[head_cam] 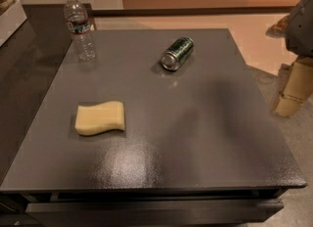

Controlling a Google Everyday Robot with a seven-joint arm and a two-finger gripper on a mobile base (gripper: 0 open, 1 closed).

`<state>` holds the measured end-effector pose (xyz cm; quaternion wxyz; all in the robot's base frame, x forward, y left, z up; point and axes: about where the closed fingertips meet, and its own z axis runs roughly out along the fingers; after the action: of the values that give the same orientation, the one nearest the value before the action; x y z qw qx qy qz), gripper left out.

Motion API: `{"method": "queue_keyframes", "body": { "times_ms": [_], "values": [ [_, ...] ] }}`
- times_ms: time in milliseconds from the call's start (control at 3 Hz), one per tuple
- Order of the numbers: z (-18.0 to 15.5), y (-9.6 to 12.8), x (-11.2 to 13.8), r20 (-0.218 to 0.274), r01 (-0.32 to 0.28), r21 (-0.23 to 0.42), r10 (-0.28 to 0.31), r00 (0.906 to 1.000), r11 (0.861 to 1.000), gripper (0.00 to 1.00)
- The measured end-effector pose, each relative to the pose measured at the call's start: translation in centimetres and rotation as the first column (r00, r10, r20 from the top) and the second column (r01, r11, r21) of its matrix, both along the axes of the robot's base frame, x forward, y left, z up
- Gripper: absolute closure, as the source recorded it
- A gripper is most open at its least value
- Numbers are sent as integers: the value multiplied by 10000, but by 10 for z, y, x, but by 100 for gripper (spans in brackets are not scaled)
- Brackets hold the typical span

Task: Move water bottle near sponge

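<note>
The water bottle (79,27) is clear and ribbed with a white cap and a dark-and-white label. It stands upright at the far left corner of the grey table (195,138). The sponge (100,118) is a pale yellow flat block with wavy edges, lying at the left of the table, nearer the front. The bottle and the sponge are well apart. My gripper (293,88) shows as a grey and beige shape at the right edge of the view, beyond the table's right side and far from both things. It holds nothing that I can see.
A green metal can (177,53) lies on its side in the far middle of the table. A darker counter (29,59) adjoins the table's left side, with a white box (10,18) at its far end. Tan floor lies behind.
</note>
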<state>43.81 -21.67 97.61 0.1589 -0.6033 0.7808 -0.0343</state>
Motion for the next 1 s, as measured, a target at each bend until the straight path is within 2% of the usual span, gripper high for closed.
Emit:
{"method": "queue_keyframes", "body": {
  "times_ms": [333,667,1000],
  "values": [
    [0,0,0,3,0,1,0,10000,10000,0],
    [0,14,10,181,-74,219,70,9998,9997,0],
    [-1,33,38,331,162,1108,-200,9993,9937,0]
  ]
}}
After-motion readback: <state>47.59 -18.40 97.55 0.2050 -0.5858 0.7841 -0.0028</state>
